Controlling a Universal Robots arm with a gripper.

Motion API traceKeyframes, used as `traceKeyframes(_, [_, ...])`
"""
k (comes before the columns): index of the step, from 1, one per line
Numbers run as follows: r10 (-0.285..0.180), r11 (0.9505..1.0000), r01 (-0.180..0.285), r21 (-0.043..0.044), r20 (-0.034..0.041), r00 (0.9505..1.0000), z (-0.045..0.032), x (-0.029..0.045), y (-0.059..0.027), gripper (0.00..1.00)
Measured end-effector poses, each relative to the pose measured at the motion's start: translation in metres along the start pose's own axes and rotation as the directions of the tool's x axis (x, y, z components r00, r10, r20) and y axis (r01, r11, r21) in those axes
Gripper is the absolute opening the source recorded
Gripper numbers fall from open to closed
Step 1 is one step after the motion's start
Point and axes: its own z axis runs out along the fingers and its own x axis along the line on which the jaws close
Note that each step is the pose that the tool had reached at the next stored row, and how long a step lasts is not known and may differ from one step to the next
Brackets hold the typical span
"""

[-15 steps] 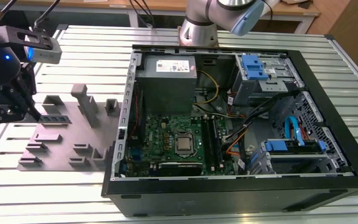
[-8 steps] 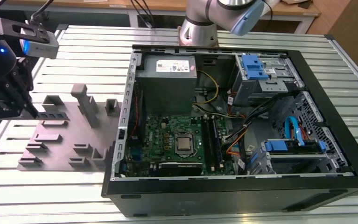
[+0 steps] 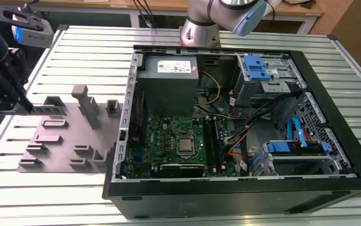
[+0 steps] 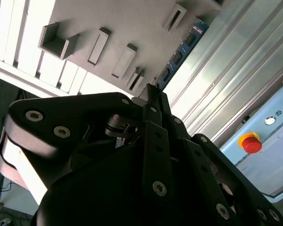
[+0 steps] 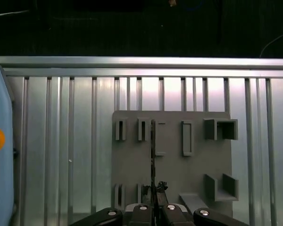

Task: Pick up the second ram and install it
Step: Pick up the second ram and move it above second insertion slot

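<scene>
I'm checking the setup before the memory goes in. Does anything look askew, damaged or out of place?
Nothing stands out. The gripper holds the second ram straight, seen edge-on against the grey fixture plate in the first wrist view. The open computer case lies flat on the slatted table.

Tool (image 4: 151, 93) pinching second ram (image 4: 180, 52) — grey fixture plate (image 4: 141, 23) behind.

Matt grey plastic fixture (image 5: 172, 169), ribbed shiny metal table (image 5: 80, 141)
</scene>
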Motion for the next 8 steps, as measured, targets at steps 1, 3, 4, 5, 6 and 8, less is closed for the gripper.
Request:
traceKeyframes(1, [0.0, 1.0, 0.0, 0.0, 0.0008, 1.0, -0.0022, -0.0001, 0.0001, 0.11])
traceKeyframes(3, [0.0, 1.0, 0.0, 0.0, 0.0022, 1.0, -0.0074, -0.0003, 0.0004, 0.11])
traceKeyframes(4, [0.0, 1.0, 0.0, 0.0, 0.003, 1.0, -0.0102, -0.0004, 0.0005, 0.11])
traceKeyframes(5, [0.0, 1.0, 0.0, 0.0, 0.0035, 1.0, -0.0131, -0.0005, 0.0006, 0.11])
traceKeyframes(6, [0.0, 1.0, 0.0, -0.0001, 0.0044, 1.0, -0.0158, -0.0007, 0.0007, 0.11])
traceKeyframes(8, [0.0, 1.0, 0.0, -0.0001, 0.0063, 1.0, -0.0214, -0.0009, 0.001, 0.11])
